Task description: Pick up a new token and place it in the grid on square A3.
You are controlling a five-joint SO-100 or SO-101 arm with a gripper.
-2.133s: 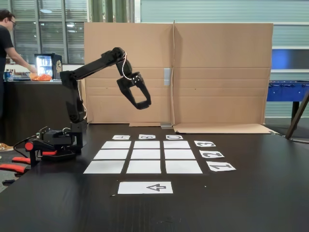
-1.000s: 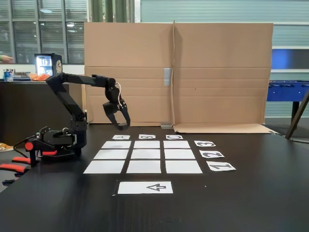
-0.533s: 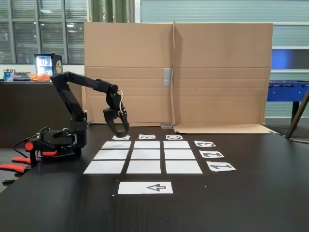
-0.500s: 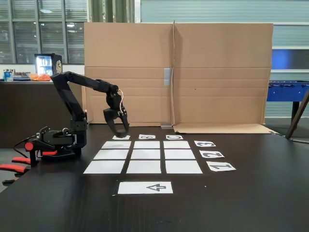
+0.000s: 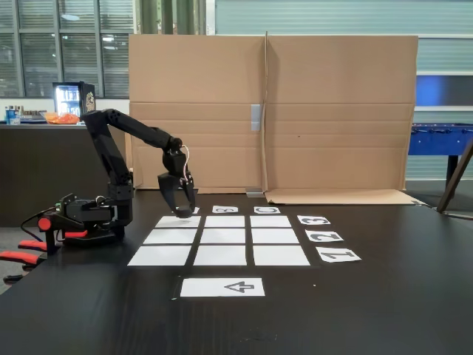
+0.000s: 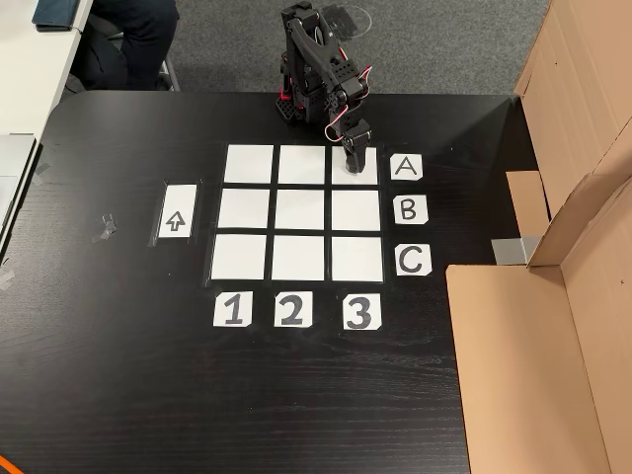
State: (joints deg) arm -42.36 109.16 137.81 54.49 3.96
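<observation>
- On the black table (image 6: pixel 118 375), the grid (image 6: pixel 299 211) lies flat, 3x3 white sheets; in the other view its rows run left-right, w/ labels A B C on the right, 1 2 3 below.
- Square A3 (image 6: pixel 348 176) = top-right cell in that view, beside the A label (image 6: pixel 405 167).
- Gripper (image 6: pixel 355 156) points down over A3's far edge; in the fixed view its tips (image 5: pixel 182 213) sit right at the paper.
- Jaws: pinching something small.
- Token: too hidden/dark to make out, so its axis can't be told.
- Arrow sheet (image 6: pixel 178 211) lies apart from the grid.

nine white grid cells (image 6: pixel 303 209), six label cards (image 6: pixel 406 167), one arrow sheet (image 6: pixel 177 211), one robot arm (image 5: pixel 129 127)
</observation>
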